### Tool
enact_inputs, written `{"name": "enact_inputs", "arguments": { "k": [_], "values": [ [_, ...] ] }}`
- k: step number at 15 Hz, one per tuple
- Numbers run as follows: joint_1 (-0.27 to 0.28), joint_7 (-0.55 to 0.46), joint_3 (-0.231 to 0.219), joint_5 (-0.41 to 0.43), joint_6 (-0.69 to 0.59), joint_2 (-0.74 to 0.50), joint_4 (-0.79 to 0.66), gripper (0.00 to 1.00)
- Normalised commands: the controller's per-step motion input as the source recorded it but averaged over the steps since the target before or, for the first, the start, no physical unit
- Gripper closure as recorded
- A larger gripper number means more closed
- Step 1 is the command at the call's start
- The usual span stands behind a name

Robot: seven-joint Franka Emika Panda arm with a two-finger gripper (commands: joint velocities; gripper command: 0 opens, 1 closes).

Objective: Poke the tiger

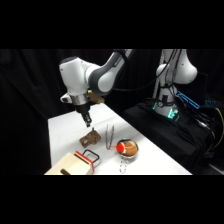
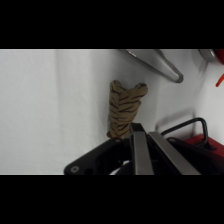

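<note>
My tool hangs over the white counter, and its fingers look pressed together, a single blunt tip in the wrist view. The tiger lies flat on the counter just below and slightly ahead of that tip, between the tongs and the tan box. In the wrist view its long striped body runs straight away from my fingers, near end almost touching. So I judge the poke is a short push down and forward.
</note>
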Motion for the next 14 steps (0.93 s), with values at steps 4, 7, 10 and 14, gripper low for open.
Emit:
{"name": "enact_inputs", "arguments": {
  "k": [4,7,10,14],
  "values": [
    [-0.102,-0.12,0.065,0.145,0.27,0.27,0.06,0.94],
    [-0.13,-0.17,0.091,0.136,0.29,0.3,0.13,0.95],
    [-0.159,-0.2,0.112,0.144,0.2,0.32,0.22,0.95],
    [-0.125,-0.18,0.094,0.115,0.05,0.14,0.17,0.95]
  ]
}}
